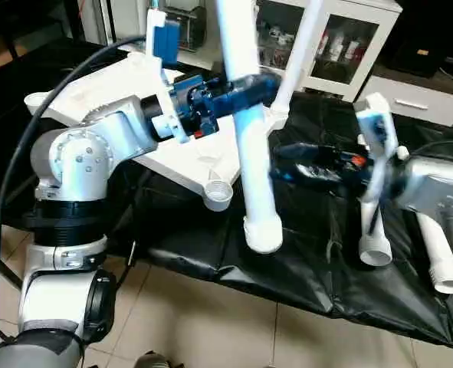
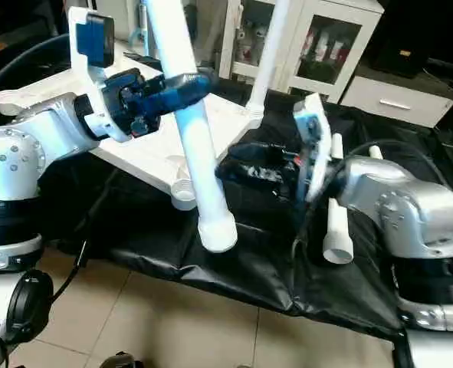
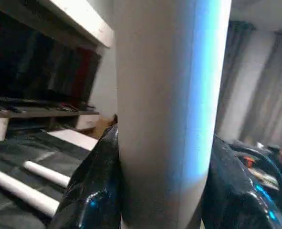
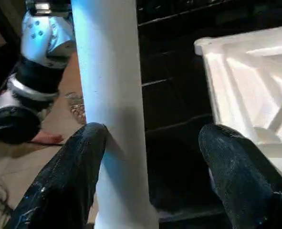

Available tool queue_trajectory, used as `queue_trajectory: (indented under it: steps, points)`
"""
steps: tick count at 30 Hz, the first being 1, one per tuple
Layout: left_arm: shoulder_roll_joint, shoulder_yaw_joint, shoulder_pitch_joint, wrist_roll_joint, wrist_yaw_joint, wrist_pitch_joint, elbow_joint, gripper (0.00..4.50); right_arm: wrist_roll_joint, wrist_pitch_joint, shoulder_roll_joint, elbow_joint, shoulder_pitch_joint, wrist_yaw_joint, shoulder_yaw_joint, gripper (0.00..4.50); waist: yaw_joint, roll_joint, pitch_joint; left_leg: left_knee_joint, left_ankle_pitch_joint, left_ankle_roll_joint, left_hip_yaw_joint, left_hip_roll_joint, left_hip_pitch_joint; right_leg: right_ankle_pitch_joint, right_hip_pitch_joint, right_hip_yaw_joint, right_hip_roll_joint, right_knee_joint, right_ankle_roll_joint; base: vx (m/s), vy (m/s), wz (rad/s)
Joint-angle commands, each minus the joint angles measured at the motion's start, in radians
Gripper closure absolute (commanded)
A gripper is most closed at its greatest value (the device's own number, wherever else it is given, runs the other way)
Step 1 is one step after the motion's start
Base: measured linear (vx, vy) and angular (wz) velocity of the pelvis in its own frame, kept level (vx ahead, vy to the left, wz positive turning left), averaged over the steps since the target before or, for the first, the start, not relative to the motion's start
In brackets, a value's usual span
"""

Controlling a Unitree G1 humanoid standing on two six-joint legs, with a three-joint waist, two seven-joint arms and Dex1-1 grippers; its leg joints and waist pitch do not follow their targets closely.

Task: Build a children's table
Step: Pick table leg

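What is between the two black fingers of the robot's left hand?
A white table leg. The left gripper is clamped around it, holding it up above the black cloth; the left wrist view shows it between both fingers.

The left tool (image 1: 245,88) is clamped around a long white tapered plastic tube leg (image 1: 249,146), holding it upright above the black-cloth-covered table (image 1: 303,253). Behind it lies the white plastic ribbed tabletop (image 1: 119,96), underside up, one leg (image 1: 297,54) standing in its far right corner. To the right, the right tool (image 1: 287,165) hovers, fingers apart, beside two loose white legs (image 1: 441,257).
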Motion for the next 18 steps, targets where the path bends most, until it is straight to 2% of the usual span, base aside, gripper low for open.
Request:
queue_trajectory:
  steps: [1,2,4,11,12,18]
  points:
    - [-0.013,-0.024,-0.028,-0.009,-0.022,-0.020,0.002,2.76,0.007,0.010,-0.018,-0.026,0.006,0.022,0.015,1.11,0.001,0.007,-0.074,-0.071,-0.168,-0.022,0.010,0.002,0.015,-0.178,0.065,0.011,-0.031,-0.065,-0.188,0.000,0.000,0.00]
    - [-0.016,-0.024,-0.029,-0.004,-0.019,-0.024,0.004,2.76,0.001,0.006,-0.018,-0.025,0.008,0.028,0.027,1.11,0.003,0.010,-0.074,-0.070,-0.165,-0.023,0.010,0.003,0.016,-0.179,0.064,0.012,-0.032,-0.064,-0.188,0.000,0.000,0.00]
    - [-0.016,-0.024,-0.027,-0.011,-0.029,-0.021,-0.004,2.76,0.002,0.005,-0.012,-0.022,0.004,0.029,0.040,1.11,-0.001,0.009,-0.074,-0.070,-0.166,-0.026,0.009,0.003,0.013,-0.189,0.065,0.011,-0.033,-0.065,-0.187,0.000,0.000,0.00]
    - [-0.005,-0.024,-0.023,-0.013,-0.043,-0.021,-0.012,2.76,0.010,0.010,0.008,-0.041,-0.004,0.036,0.066,1.11,-0.001,0.011,-0.074,-0.069,-0.158,-0.024,0.009,0.004,0.017,-0.171,0.061,0.011,-0.032,-0.062,-0.197,0.000,0.000,0.00]
    - [-0.003,-0.025,-0.024,-0.015,-0.045,-0.022,-0.010,2.76,0.010,0.012,0.005,-0.046,-0.003,0.044,0.072,1.11,0.000,0.007,-0.074,-0.069,-0.158,-0.024,0.010,0.004,0.016,-0.169,0.062,0.011,-0.031,-0.062,-0.197,0.000,0.000,0.00]
    - [-0.005,-0.026,-0.027,-0.017,-0.053,-0.025,-0.008,2.76,-0.018,-0.006,0.004,-0.029,-0.012,0.063,0.113,1.11,0.001,0.007,-0.073,-0.070,-0.163,-0.029,0.009,0.004,0.015,-0.187,0.062,0.012,-0.033,-0.063,-0.187,0.000,0.000,0.00]
